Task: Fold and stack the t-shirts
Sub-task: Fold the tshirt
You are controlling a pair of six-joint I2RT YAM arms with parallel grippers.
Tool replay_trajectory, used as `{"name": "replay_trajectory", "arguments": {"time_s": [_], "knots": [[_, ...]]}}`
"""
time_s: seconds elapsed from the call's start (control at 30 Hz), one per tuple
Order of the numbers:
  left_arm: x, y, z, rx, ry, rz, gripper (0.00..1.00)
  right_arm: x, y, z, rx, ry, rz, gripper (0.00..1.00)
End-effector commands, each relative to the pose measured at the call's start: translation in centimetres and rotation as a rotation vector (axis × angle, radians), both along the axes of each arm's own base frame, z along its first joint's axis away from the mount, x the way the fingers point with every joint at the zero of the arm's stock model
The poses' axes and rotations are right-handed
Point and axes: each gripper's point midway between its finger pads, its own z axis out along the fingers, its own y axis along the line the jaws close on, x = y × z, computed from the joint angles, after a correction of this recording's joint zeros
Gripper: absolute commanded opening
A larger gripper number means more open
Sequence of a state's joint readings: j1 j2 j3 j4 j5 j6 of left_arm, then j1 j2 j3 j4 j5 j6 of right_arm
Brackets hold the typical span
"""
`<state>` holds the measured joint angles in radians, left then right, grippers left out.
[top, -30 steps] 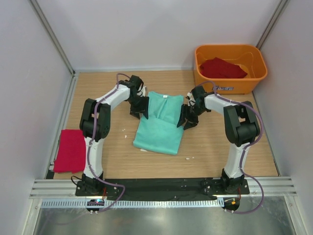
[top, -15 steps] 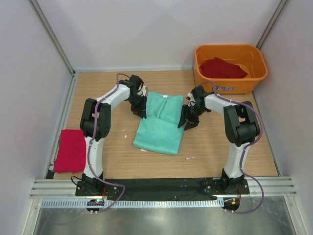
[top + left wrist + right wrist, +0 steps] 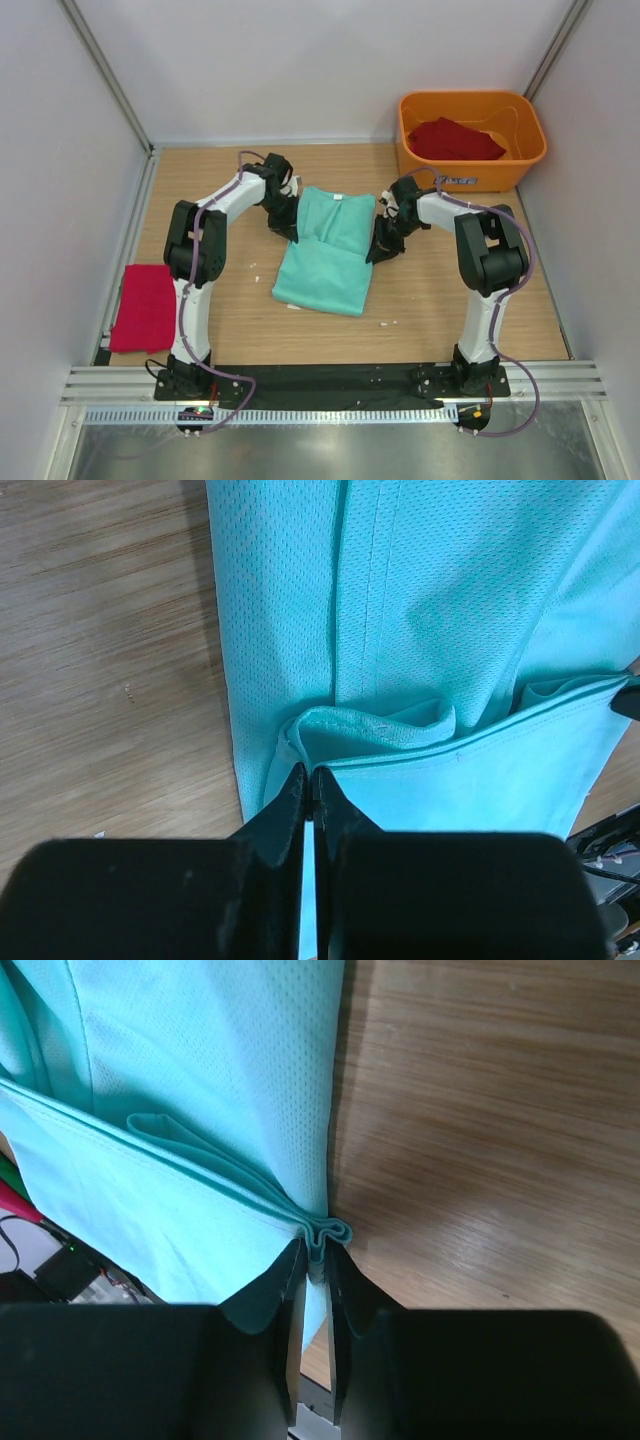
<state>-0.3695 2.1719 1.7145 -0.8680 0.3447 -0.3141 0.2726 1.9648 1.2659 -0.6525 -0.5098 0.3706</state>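
Note:
A mint-green t-shirt (image 3: 328,255) lies partly folded lengthwise in the middle of the table, neck end towards the back. My left gripper (image 3: 289,229) stands at its left edge; in the left wrist view it (image 3: 311,783) is shut on the shirt's (image 3: 420,610) folded edge. My right gripper (image 3: 379,248) stands at the right edge, and in the right wrist view it (image 3: 318,1252) is pinched on a bunched fold of the shirt (image 3: 200,1070). A folded deep red t-shirt (image 3: 143,305) lies at the near left. Another red t-shirt (image 3: 455,138) sits crumpled in the tub.
An orange plastic tub (image 3: 510,170) stands at the back right corner of the wooden table (image 3: 430,300). White walls with metal posts close in the left, back and right sides. Both arm bases are on the black strip at the near edge.
Both grippers have closed on the mint-green shirt's side edges, the left one first and the right one after it. The arms have hardly shifted, and the shirt lies as before.

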Motion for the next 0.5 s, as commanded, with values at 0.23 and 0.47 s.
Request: {"name": "replay_trajectory", "arguments": {"time_s": [0.23,0.47], "knots": [[0.2,0.0,1.4,-0.038,-0.004,0.043,0.0,1.9,3.0,6.2,0.176,-0.132,0.085,0.04],[-0.6,1.2,1.8,0.008,0.012,0.109,0.0,2.7,2.9,6.7,0.157,-0.154,0.078,0.03]]}}
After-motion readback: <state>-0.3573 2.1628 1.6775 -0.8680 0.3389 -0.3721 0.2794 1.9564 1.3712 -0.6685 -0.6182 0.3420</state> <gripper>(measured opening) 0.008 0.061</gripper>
